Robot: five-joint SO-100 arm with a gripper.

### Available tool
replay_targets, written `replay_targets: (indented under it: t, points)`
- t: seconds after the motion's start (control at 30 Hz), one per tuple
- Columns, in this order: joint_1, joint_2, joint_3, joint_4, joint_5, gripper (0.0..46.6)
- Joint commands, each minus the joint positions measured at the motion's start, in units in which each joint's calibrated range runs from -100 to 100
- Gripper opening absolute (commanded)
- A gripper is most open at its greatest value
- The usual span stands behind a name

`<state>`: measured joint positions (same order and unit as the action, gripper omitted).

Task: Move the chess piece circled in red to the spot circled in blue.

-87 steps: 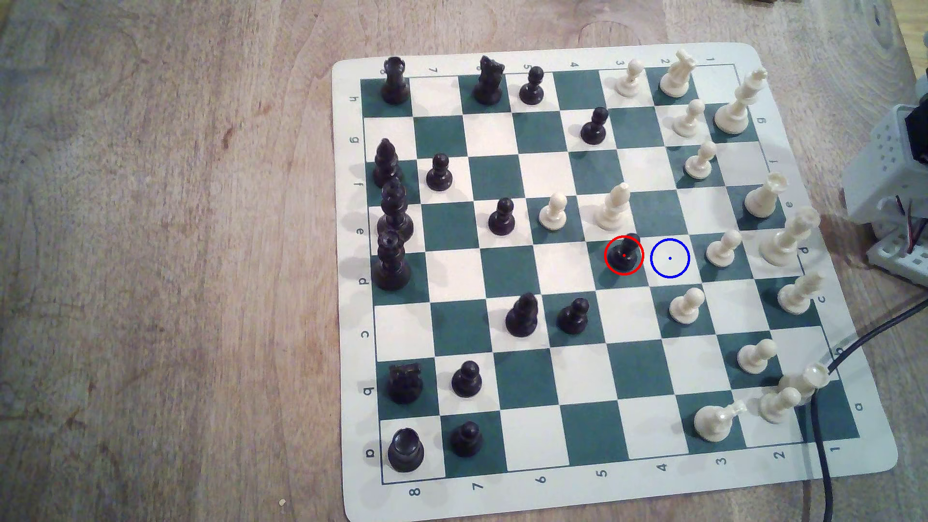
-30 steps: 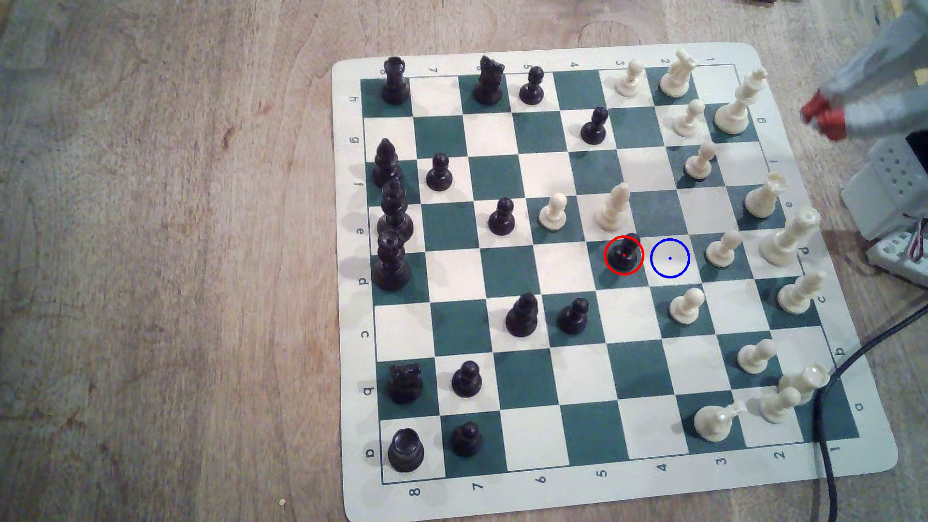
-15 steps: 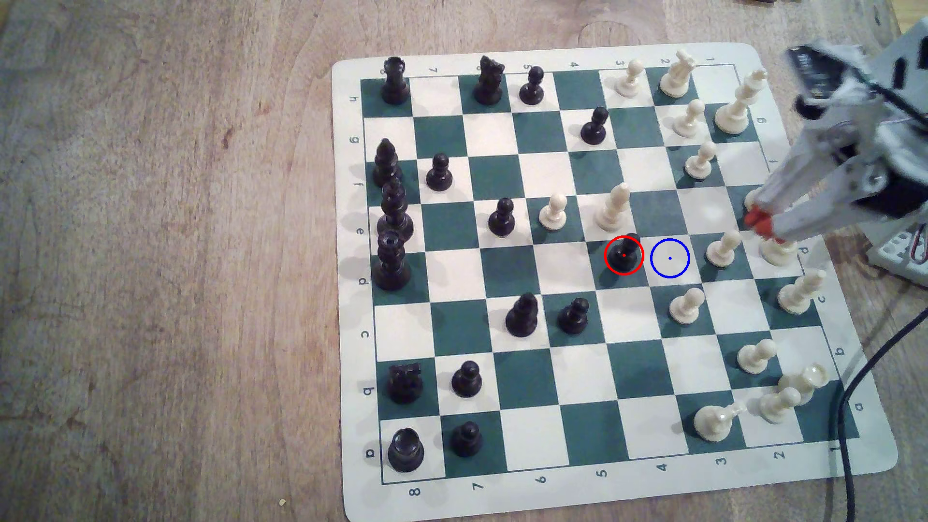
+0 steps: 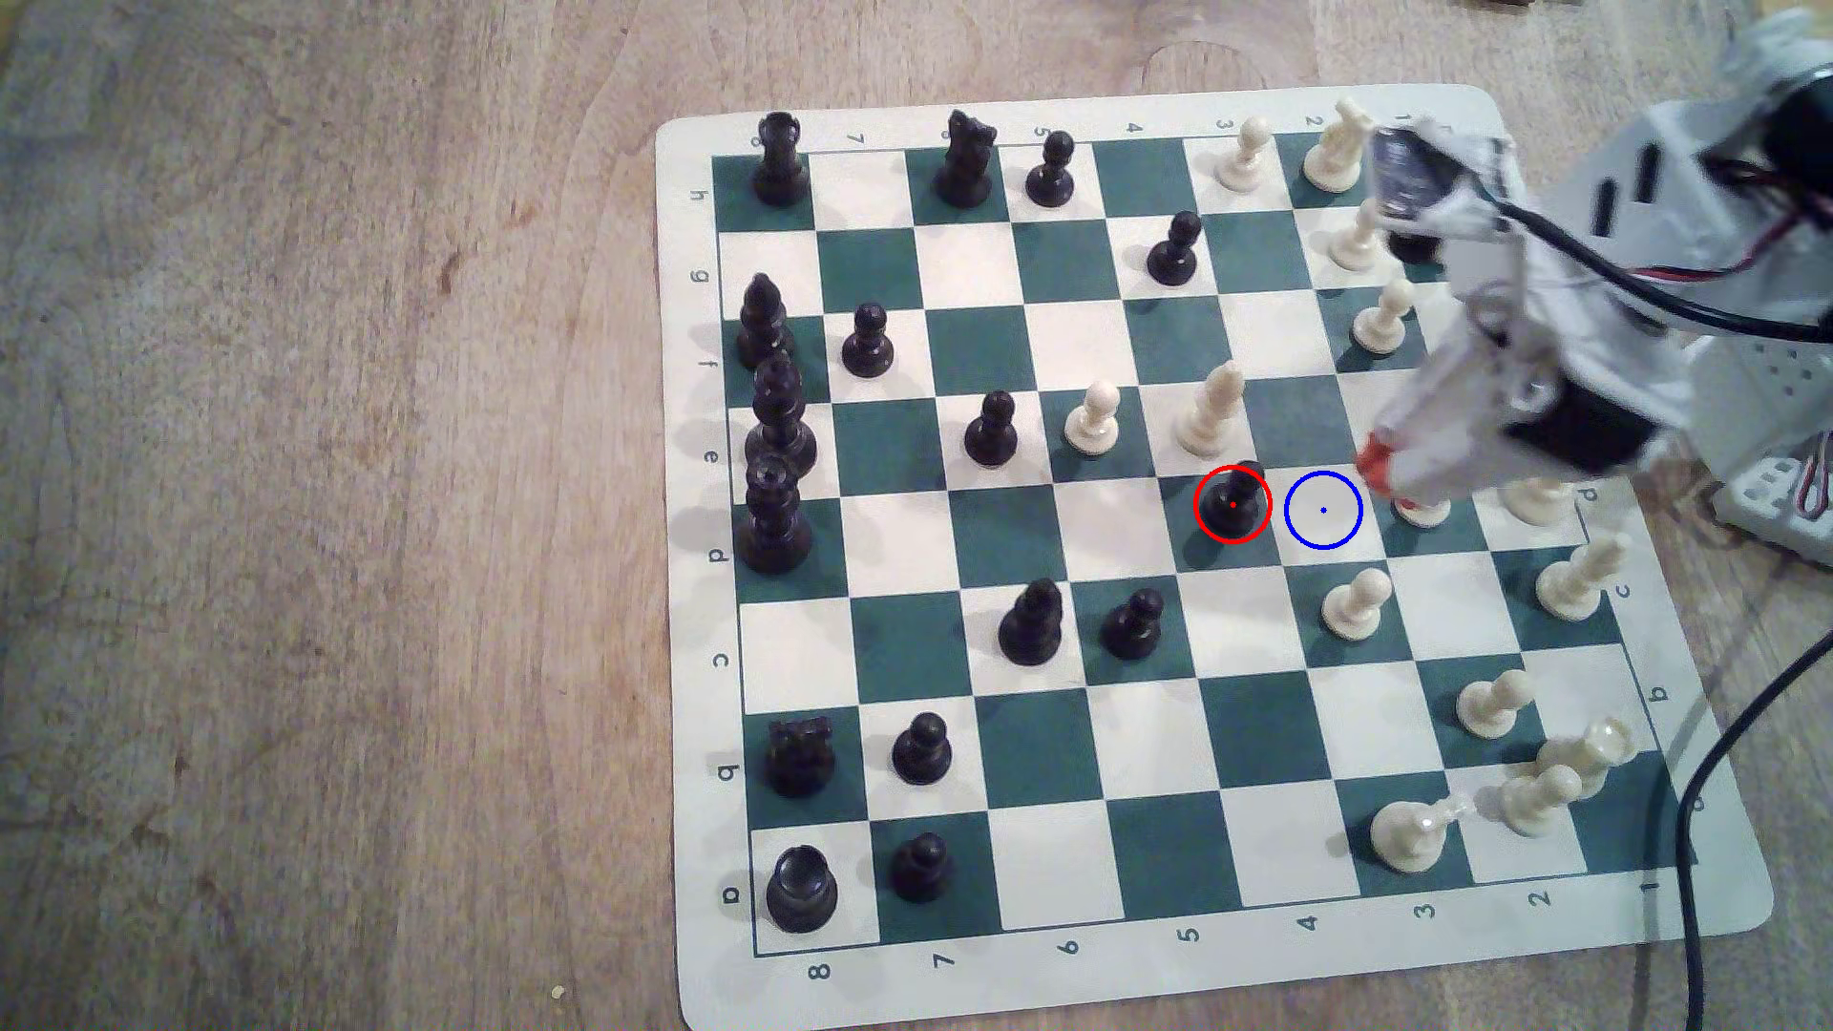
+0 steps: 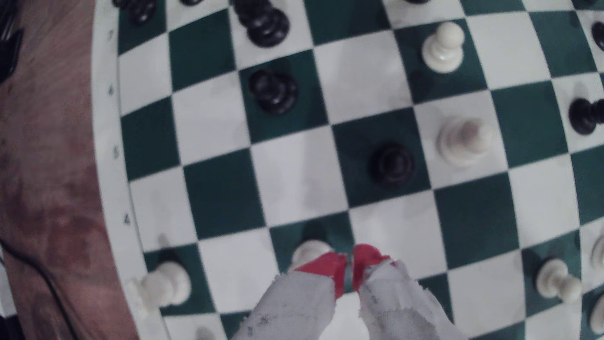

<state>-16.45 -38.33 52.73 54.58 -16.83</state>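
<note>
1. Pincer (image 4: 1381, 474) state first: I see my red-tipped fingers (image 5: 330, 266) drawn together with only a thin slit between them, and nothing is held.
2. I read the pincer as hovering over the board (image 4: 1091, 976), just to the exterior view's right of the spot (image 4: 1323, 510), partly covering a cream pawn (image 4: 1420, 511) on the next green square.
3. I find the chess piece (image 4: 1233, 501) upright on its dark green square inside the red ring, immediately to the exterior view's left of the spot and apart from my fingers.
4. From the wrist view, I see that same black pawn (image 5: 392, 163) standing alone on its green square, with a white square between it and my fingertips.
5. I note a cream bishop (image 4: 1212, 408) on the white square just beyond the chess piece, near it but not touching.
6. I see the spot's white square bare inside the blue ring.
7. My board lies flat on the wooden worktop (image 4: 327, 515).
</note>
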Motion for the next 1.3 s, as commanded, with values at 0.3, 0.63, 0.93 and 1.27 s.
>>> replay_targets:
  t: [0.3,0.63,0.93,1.27]
  points:
    - [0.7,8.8,-0.1,-4.5,-0.8,10.7]
    - [3.3,11.3,0.4,-11.0,-0.5,13.8]
    - [4.1,13.7,0.7,-11.7,0.7,13.6]
    - [6.2,15.5,1.2,-15.0,1.9,15.5]
